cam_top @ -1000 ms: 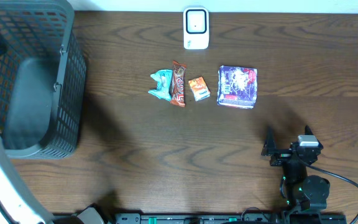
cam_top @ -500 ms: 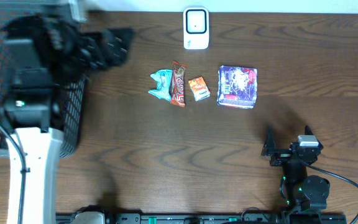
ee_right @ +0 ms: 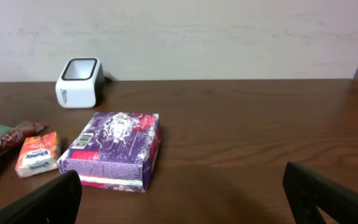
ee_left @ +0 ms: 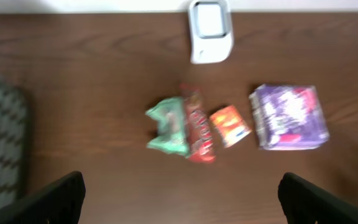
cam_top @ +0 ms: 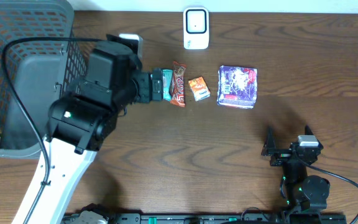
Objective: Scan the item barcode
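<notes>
Starting at the left, the grey basket (cam_top: 17, 81) sits out of the action. The left gripper (ee_left: 180, 193) hangs by the teal packet (ee_left: 168, 126), jaws spread wide and empty. The red bar (ee_left: 197, 132) touches that packet, then come the orange packet (ee_left: 230, 126) and the purple box (ee_left: 289, 117), all flat on the table near the white scanner (ee_left: 210, 30) at the far edge. The right gripper (cam_top: 288, 144) rests near right, wide and empty. I'd say nothing is lifted or scanned yet.

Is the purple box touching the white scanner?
No, the purple box lies apart from the white scanner, with bare table between them.
</notes>
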`<state>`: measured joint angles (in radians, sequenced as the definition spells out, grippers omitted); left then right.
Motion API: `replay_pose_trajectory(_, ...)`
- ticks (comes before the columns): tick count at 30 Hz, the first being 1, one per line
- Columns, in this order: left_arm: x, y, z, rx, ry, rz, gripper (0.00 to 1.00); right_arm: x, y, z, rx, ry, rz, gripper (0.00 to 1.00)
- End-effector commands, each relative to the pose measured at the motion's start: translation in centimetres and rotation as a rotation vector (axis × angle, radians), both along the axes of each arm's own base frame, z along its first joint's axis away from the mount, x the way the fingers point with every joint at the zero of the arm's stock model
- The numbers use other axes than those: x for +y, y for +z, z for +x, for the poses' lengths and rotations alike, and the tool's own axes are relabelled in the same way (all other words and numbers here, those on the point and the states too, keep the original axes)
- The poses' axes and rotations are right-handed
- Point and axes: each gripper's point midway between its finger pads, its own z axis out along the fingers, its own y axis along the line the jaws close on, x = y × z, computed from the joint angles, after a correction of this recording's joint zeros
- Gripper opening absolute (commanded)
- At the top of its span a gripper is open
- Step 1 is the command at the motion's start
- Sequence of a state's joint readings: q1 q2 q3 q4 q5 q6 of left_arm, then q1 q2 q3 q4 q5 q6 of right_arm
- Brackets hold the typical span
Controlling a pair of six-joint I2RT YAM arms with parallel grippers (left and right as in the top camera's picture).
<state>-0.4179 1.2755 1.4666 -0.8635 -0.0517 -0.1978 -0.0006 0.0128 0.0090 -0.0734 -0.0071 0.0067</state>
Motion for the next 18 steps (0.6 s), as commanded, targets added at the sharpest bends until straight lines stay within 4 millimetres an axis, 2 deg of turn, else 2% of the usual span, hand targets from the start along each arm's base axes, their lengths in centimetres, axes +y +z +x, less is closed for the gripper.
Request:
replay_pose_trajectory(1,1.6,-0.2,-0.4,-0.011,0.057,0.125,0.99,0.2,-0.1,0.0,0.001,0.007,-0.004,0.99)
replay_pose_trajectory(12,1.6,-3.4,-3.5,0.148,0.04,0.172,0.99,0.2,-0.1,0.0,0.001,0.007,-0.004,0.99)
replay_pose_trajectory(18,0.4,-4.1,-4.7,0.214,0.043,0.091,1.0,0.2,-0.1,0.0,0.001,0.007,-0.004,0.99)
